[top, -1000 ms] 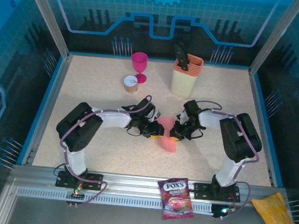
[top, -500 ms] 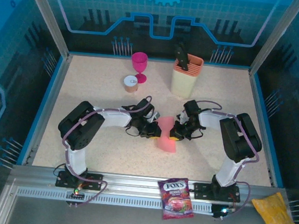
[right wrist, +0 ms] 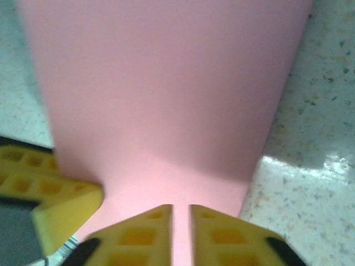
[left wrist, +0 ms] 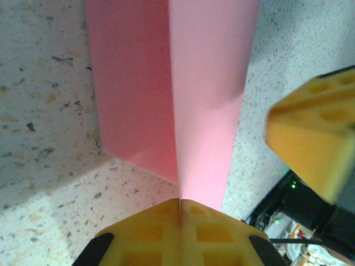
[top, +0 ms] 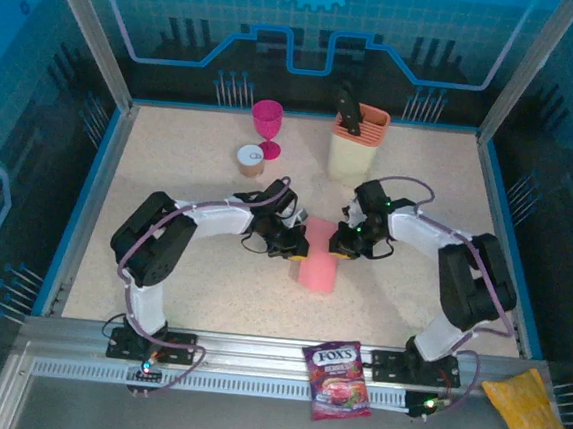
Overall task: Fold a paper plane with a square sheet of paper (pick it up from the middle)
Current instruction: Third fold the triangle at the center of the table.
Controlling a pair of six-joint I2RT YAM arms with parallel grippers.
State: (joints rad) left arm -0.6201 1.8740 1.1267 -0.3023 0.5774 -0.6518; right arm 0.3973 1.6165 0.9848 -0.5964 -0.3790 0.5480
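Note:
The salmon-pink sheet of paper [top: 317, 262] lies at the table's middle, folded in half into a narrow strip. In the left wrist view the paper [left wrist: 211, 83] rises as two panels from a centre crease. My left gripper [left wrist: 180, 200] is shut on that crease. From above, the left gripper [top: 299, 248] sits at the strip's left edge. My right gripper [top: 339, 244] is at the strip's upper right. Its fingertips [right wrist: 181, 209] stand a narrow slit apart over the flat paper [right wrist: 166, 100], pinching nothing. No finished paper plane is in view.
A magenta goblet [top: 266, 122] and a small cup [top: 250, 159] stand at the back. A beige holder [top: 358, 145] stands to their right. A purple candy bag [top: 337, 380] and a yellow bag [top: 523, 404] lie on the front rail.
The paper went from a twisted, pinched shape to a flatter folded strip. Both grippers shifted slightly toward the back, and the right arm's elbow swung outward.

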